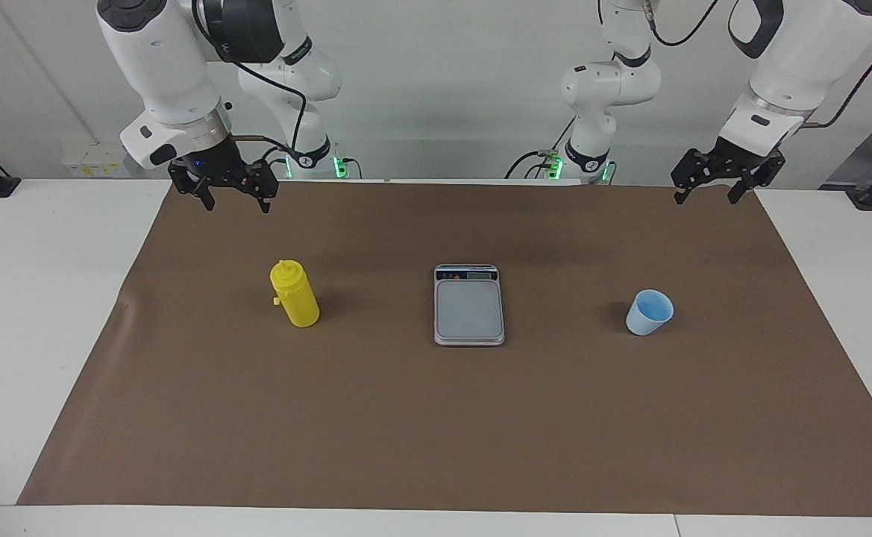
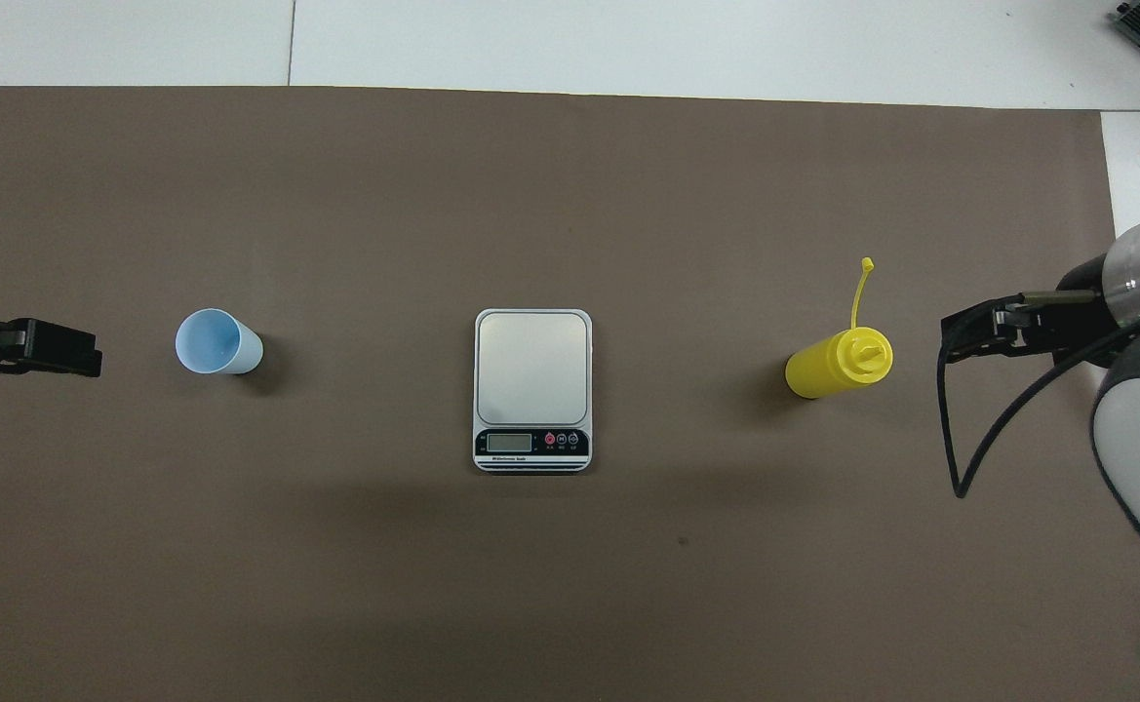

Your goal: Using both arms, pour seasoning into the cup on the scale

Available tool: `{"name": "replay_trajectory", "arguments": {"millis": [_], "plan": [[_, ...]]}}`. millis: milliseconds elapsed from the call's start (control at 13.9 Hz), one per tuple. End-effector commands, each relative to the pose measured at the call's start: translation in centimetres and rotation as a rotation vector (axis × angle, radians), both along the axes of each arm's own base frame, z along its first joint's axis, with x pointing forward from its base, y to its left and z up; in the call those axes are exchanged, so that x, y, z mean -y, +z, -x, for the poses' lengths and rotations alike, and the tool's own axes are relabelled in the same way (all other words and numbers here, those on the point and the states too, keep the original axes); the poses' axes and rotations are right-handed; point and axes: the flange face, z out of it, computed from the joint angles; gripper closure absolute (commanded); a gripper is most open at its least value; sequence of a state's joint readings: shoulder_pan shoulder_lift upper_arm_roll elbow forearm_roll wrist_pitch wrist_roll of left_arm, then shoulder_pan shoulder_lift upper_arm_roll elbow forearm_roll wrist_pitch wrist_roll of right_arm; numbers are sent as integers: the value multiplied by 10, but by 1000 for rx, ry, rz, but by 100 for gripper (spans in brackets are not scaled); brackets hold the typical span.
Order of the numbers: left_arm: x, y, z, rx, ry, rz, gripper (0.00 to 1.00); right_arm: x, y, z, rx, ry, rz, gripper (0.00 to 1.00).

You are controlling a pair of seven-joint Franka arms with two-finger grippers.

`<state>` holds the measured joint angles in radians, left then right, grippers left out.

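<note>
The overhead view cuts off a lot: the left pincer [image 1: 713, 190] only pokes in as a black tip at the frame edge, and the right arm is mostly a white blur of casing with a looping black cable in front. The scale's display and buttons are too small to read. Both arms' upper links run out of the facing view too.

The bright yellow cylindrical plastic squeeze bottle [image 1: 295, 294] stands upright on the brown mat [image 1: 436, 418] toward the right arm's end of the surface, ridged cap on, with its thin yellow tether strap [image 2: 859, 291] sticking out away from the robots. The flat silver-grey rectangular digital scale [image 1: 469, 305] sits mid-mat, grey plate bare, dark display strip on the edge nearer the robots. The small light-blue tapered plastic cup [image 1: 650, 312] stands mouth up toward the left arm's end, well apart from the scale, so it isn't on it yet.

The right pincer [image 1: 236, 198] hangs high over the mat's end on the bottle's side, about midway between front and back, fingers spread wide, gripping nothing. The left pincer hovers high at the mat's end on the cup's side, about midway between front and back, also spread wide and holding nothing.
</note>
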<state>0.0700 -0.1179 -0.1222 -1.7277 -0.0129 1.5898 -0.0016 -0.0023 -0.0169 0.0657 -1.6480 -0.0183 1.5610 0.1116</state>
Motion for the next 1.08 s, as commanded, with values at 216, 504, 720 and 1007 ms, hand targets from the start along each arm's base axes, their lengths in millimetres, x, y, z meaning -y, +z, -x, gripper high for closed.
{"name": "replay_trajectory", "arguments": {"millis": [216, 504, 720, 1007], "plan": [[-4, 2, 2, -12, -8, 2, 0, 1, 1, 5, -7, 17, 0, 0], [-4, 2, 1, -5, -8, 2, 0, 1, 1, 5, -7, 17, 0, 0], [-4, 1, 1, -5, -11, 2, 0, 3, 1, 5, -7, 14, 0, 0], [0, 1, -1, 12, -21, 3, 0, 2, 1, 5, -7, 16, 0, 0]]}}
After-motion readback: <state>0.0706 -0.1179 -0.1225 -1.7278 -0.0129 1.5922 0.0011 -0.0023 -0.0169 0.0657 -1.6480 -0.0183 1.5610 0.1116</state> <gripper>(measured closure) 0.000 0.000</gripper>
